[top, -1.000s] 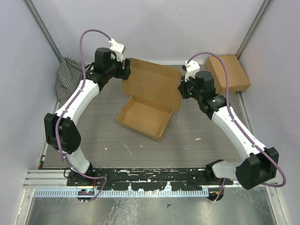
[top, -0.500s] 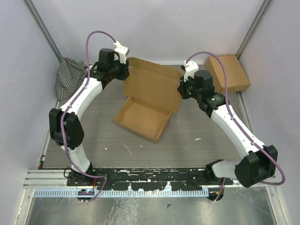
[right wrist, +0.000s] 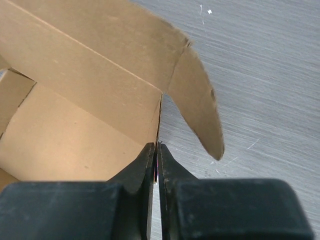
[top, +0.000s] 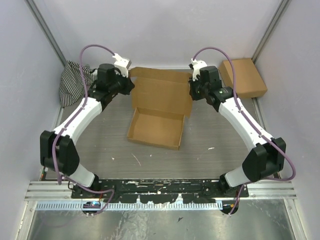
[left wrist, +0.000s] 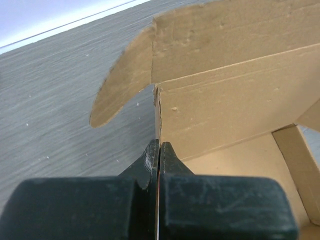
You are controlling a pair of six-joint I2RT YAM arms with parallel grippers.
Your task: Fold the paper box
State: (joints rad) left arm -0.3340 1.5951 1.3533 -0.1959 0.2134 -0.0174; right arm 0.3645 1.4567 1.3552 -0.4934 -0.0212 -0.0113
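Now your paper box [top: 155, 129] lies squarer than a second ago, left of the smaller box [top: 243, 77], its lid raised at the back. Your left gripper [top: 131, 86] has shifted to the lid's left edge, right gripper [top: 191, 91] at its right edge; both are clamped on the cardboard.

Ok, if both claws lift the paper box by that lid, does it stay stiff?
Probably light: the paper box is thin cardboard and empty. The lid likely hinges at its crease, so the tray may swing. The rounded side flaps curl, so are likely floppy.
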